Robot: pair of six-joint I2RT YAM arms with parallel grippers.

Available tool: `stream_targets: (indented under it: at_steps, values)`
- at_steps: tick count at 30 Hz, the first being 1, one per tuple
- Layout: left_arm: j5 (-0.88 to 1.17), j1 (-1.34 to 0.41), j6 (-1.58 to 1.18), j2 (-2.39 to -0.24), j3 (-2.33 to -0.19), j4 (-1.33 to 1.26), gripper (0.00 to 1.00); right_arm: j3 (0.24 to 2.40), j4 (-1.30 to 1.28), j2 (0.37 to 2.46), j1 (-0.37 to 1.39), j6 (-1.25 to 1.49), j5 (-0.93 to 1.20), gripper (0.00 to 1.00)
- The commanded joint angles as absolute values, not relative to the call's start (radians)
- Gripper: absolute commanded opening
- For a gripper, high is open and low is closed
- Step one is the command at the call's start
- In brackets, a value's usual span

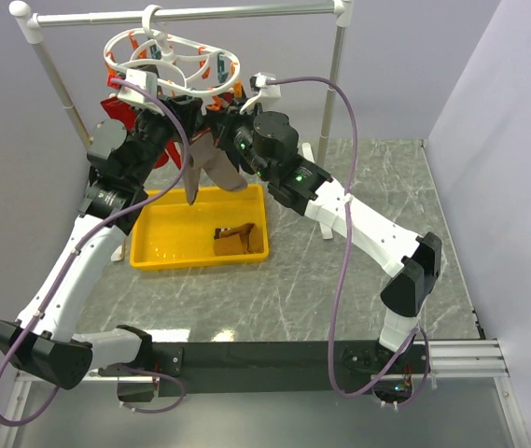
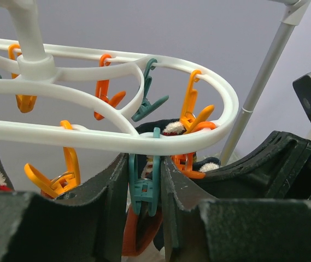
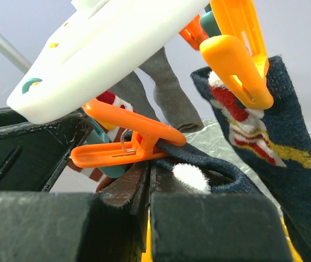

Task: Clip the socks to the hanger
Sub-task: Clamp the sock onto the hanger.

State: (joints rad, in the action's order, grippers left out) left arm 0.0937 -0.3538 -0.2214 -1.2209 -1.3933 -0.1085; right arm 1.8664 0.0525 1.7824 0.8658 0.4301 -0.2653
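The left gripper [image 2: 145, 183] squeezes a teal clothespin [image 2: 143, 199] dangling from the hanger [image 2: 89, 136] rim just above its fingers. The right gripper [image 3: 146, 188], pressed together, nips the edge of a brown sock [image 3: 118, 191].

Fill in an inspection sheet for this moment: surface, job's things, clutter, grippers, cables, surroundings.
Surface: grey marbled table carrying a yellow tray.
Job's things: white hanger hooked on the rail; red socks hang from it, and a navy sock is clipped on; a brown sock lies in the tray; a hanging sock dangles below the grippers.
Clutter: nothing seen.
Grippers: left gripper shut on a teal clothespin; right gripper shut, pinching what looks like the hanging sock's fabric.
Cables: purple cables loop along both arms.
Surroundings: plain walls.
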Motion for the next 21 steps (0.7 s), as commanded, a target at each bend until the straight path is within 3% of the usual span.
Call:
stream_targets:
  at_steps: [1,21]
  values:
    - [0.115,-0.351,-0.196,-1.187,-1.388,-0.147,0.22,1.916,0.107,1.729,0.858,0.440,-0.261,0.00]
    - [0.110,-0.351,-0.141,-1.175,-1.368,-0.166,0.22,1.921,0.104,1.715,0.851,0.459,-0.229,0.00]
